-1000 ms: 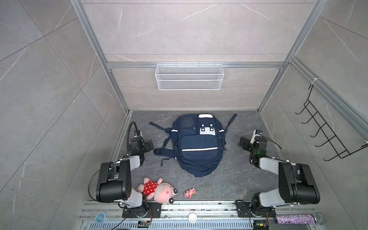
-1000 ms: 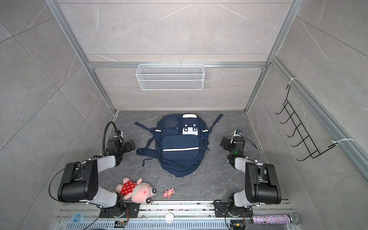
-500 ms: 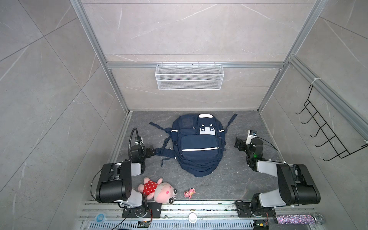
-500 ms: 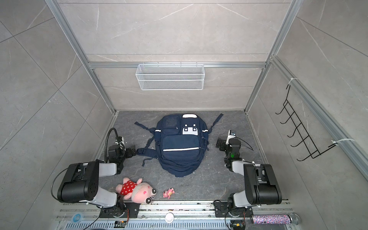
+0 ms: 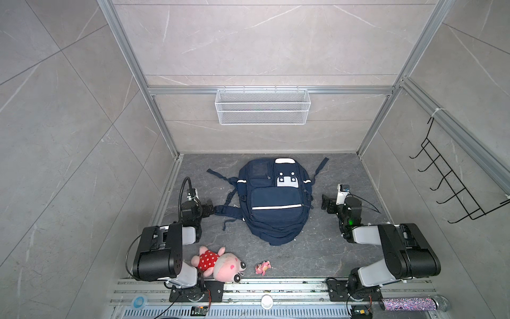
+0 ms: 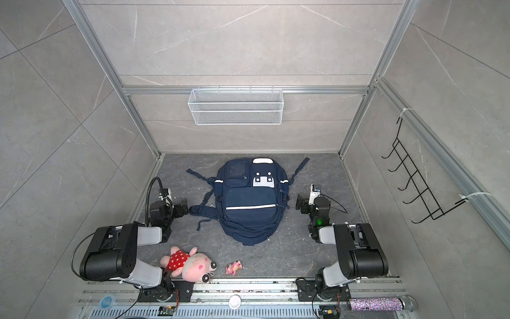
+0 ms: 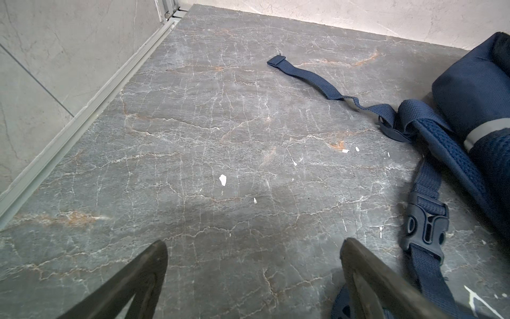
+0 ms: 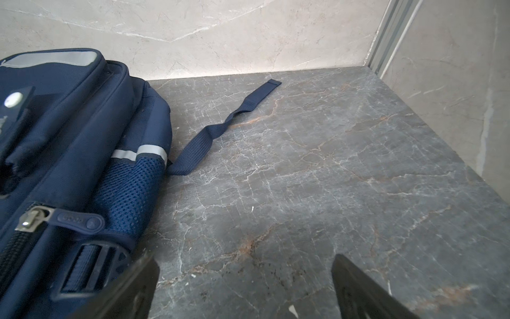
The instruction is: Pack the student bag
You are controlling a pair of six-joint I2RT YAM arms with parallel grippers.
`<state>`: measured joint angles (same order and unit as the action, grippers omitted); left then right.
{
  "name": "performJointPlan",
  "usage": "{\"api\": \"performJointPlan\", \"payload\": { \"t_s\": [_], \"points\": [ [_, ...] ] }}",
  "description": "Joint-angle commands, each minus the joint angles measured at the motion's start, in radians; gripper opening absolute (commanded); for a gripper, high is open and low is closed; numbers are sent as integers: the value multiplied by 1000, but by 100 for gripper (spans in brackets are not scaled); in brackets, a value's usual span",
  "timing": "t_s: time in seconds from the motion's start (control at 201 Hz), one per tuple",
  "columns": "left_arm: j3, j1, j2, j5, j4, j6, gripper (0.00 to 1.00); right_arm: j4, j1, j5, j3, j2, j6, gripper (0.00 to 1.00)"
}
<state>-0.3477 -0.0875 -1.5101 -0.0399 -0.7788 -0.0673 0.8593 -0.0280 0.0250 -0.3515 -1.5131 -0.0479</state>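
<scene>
The left claw [image 5: 210,207] is spread wide and empty, low over the dark veined surface [image 5: 317,248]. It is right at the padded shoulder strap [image 5: 226,212] that trails from the bag's left side. In the left wrist view a strap buckle [image 7: 425,224] lies just beside one finger [image 7: 367,276], and webbing runs under that finger. I cannot tell whether they touch.

The right claw [image 5: 326,203] is also spread with nothing between its fingers. It sits low over the surface near the bag's right flank but apart from it. Its wrist view shows the mesh side pocket [image 8: 129,193] and a zip pull [image 8: 80,221] close by.

Between the two claws the student bag [image 5: 273,204] lies flat, front up, in the middle of the surface, with its top toward the back wall. A loose webbing end is flung out on each side.

At the near edge, by the left arm's base, a plush pig [image 5: 218,262] in a red spotted dress lies on its side. A small pink toy [image 5: 262,267] lies near it, and both are apart from the bag.

A white wire basket [image 5: 262,106] hangs on the back wall, and a black hook rack [image 5: 452,187] hangs on the right wall.
</scene>
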Motion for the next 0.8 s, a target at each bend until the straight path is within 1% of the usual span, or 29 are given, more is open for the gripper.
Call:
{"api": "performJointPlan", "payload": {
  "t_s": [0.0, 0.792],
  "points": [
    [-12, 4, 8, -11, -68, 27, 100, 20, -6, -10, -7, 2, 20, 100],
    [-10, 11, 11, -16, -69, 33, 100, 17, -5, -10, -9, 3, 16, 100]
  ]
}}
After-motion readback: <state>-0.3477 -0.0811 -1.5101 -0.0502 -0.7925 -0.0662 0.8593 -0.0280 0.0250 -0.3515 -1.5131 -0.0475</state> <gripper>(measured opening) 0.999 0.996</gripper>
